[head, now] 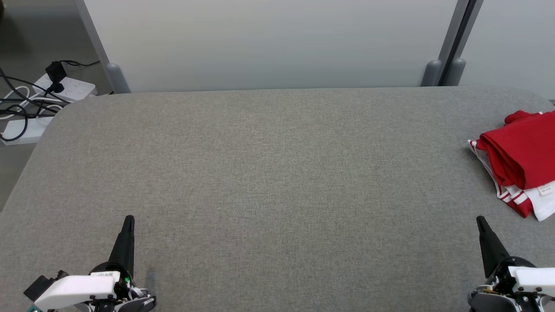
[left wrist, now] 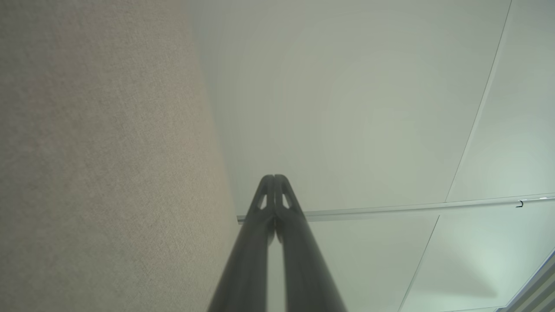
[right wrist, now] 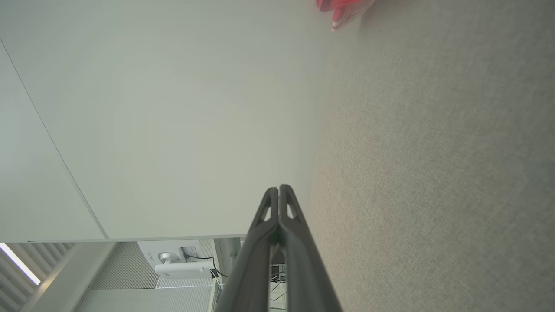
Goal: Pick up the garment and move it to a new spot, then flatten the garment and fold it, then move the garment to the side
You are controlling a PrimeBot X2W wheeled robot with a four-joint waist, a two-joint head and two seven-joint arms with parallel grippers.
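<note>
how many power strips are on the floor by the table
2 power strips on the floor past the table, far left: one farther back with a black plug, one nearer the robot. The table may hide more.

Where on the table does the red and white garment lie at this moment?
In the head view the garment lies folded at the far right of the grey table, beyond the shut right gripper and apart from it.

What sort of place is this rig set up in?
Probably an office or lab work bay, not a home: a grey fabric-covered table, plain pale partition panels behind it, and power strips with tangled cables on the floor at the left.
</note>
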